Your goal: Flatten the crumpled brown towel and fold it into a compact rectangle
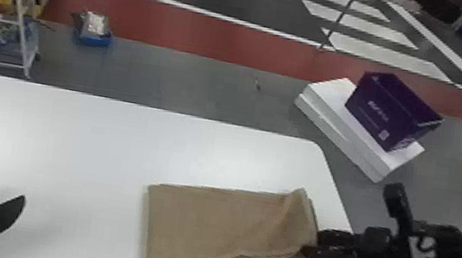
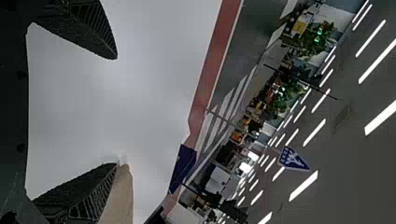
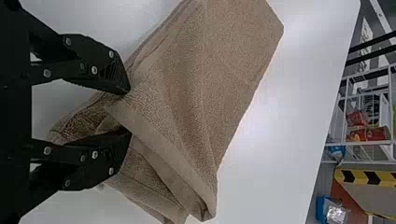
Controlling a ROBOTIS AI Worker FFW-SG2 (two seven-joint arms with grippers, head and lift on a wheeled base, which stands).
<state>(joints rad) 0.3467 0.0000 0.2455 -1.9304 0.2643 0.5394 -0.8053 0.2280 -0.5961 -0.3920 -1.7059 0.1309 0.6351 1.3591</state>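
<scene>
Is holding R gripper (image 1: pixel 310 243), fingers closing, at rt end of brn towel (image 1: pixel 216 225); poising L gripper (image 1: pixel 5 191), spread, over tbl (image 1: pixel 87 148).

bright, diffuse light whitens the tabletop (image 1: pixel 67 137), with soft glare at the head view's left; a faint shadow edges the towel (image 1: pixel 207 223). strip-like ceiling lights (image 2: pixel 303 185) glow white in the left wrist view, above a dimmer tabletop.

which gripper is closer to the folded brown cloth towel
Right: the right black two-fingered gripper is at the towel's right end, with fabric between its fingers. The left gripper is over the white table, clearly apart from the towel's left edge.
</scene>
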